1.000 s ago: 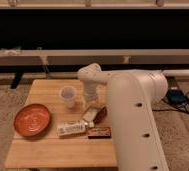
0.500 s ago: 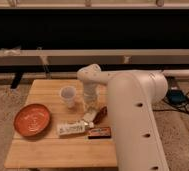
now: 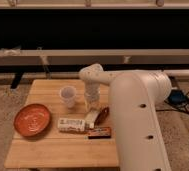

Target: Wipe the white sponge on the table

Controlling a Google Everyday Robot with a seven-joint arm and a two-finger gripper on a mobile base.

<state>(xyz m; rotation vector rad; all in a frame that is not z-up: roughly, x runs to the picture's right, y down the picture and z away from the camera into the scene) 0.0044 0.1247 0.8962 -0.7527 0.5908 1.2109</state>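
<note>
The white sponge (image 3: 92, 119), a small plain soft block, lies on the planked light-wood table (image 3: 43, 150), just beside the long white labelled tube (image 3: 70, 124). The bulky white arm (image 3: 138, 120) hides the table's right edge. The gripper (image 3: 91, 104) stands at the sponge's far end, pinched tight; whether it has the sponge, I can't tell. Likely light, squashy: pinch across its narrow sides

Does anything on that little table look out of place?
Nothing spilled or broken. Only a jumble at the table's middle: the white sponge, a labelled tube and a dark bar lie crowded at differing angles. The gripper, jaws shut, is down at the sponge.
</note>
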